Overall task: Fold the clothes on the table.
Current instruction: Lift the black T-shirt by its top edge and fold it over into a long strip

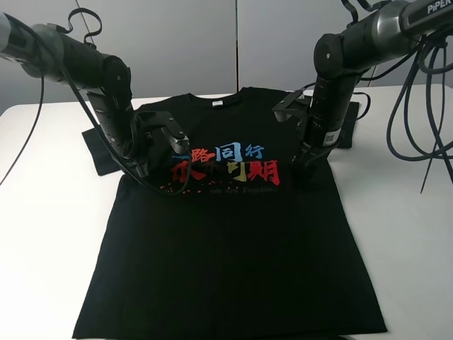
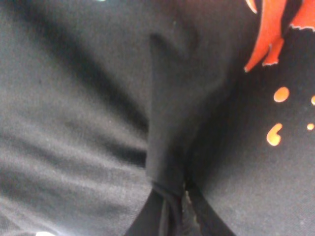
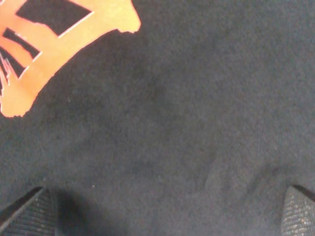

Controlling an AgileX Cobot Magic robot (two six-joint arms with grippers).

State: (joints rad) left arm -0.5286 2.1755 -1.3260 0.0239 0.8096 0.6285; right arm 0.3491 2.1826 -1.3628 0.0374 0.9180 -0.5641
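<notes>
Fabric of the T-shirt (image 1: 226,262) lies spread chest-up on the table (image 1: 42,212). We see the left gripper (image 2: 172,209) clenched on a raised ridge of that cloth near the red lettering (image 2: 268,39), its jaws almost meeting. The right gripper (image 3: 162,216) is spread wide, fingertips (image 3: 24,214) close over plain black cloth, grasping nothing.

One T-shirt (image 1: 226,255), one table (image 1: 42,212), two end effectors (image 1: 150,176) (image 1: 306,176)
</notes>
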